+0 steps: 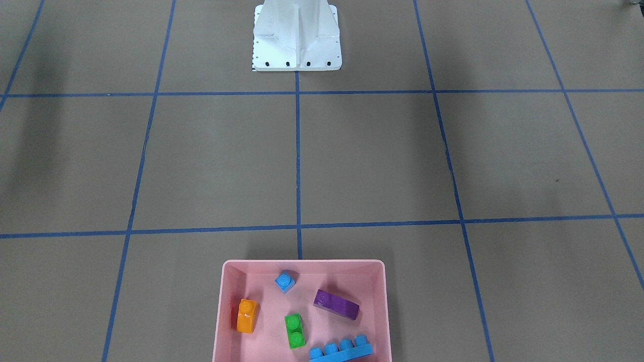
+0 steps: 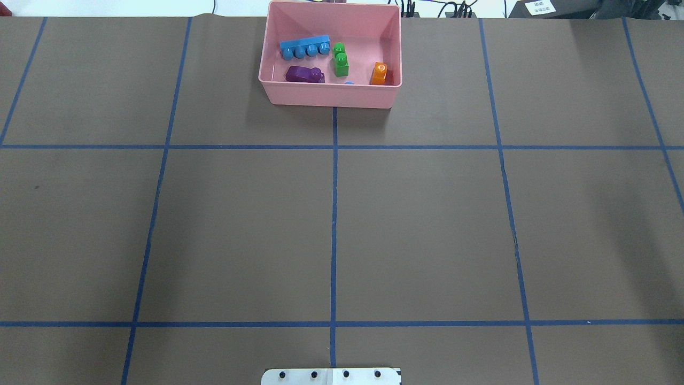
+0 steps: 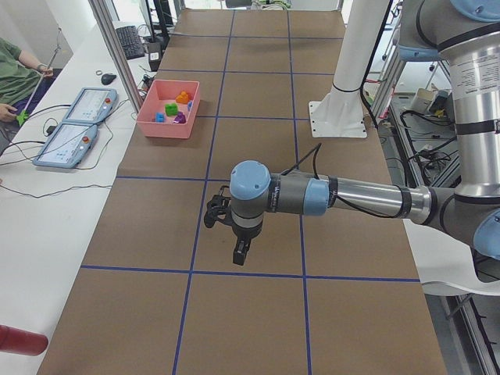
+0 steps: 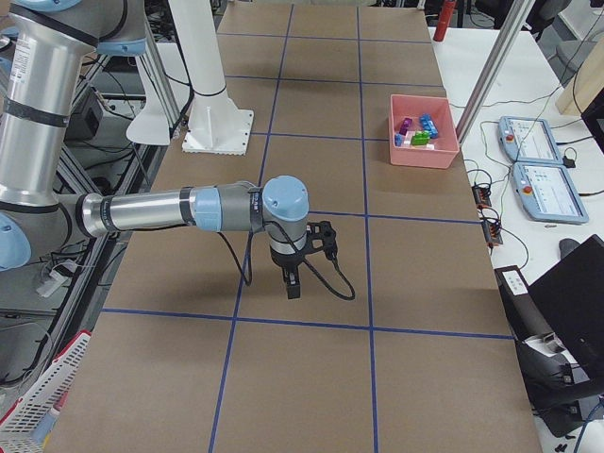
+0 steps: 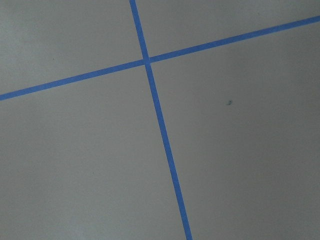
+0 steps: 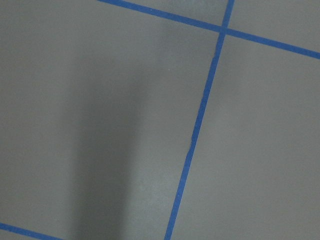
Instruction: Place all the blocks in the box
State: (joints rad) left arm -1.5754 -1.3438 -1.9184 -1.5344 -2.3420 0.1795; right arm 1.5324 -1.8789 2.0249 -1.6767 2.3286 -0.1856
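Observation:
The pink box (image 1: pixel 302 262) stands at the table's far edge from the robot, also in the overhead view (image 2: pixel 331 97). Inside it lie the orange block (image 1: pixel 246 315), the purple block (image 1: pixel 336 304), the green two-stud block (image 1: pixel 295 331), the tiny blue block (image 1: pixel 285 281) and the long blue block (image 1: pixel 341 348). My left gripper (image 3: pixel 241 254) hangs over bare table, far from the box, and shows only in the exterior left view. My right gripper (image 4: pixel 293 283) shows only in the exterior right view, also far from the box. The left one is open; I cannot tell whether the right one is open or shut.
The white robot base (image 1: pixel 297 37) stands at the robot's side of the table. Blue tape lines (image 2: pixel 334 214) cross the brown table. Control tablets (image 3: pixel 74 129) lie on the side bench beyond the box, and a person sits there.

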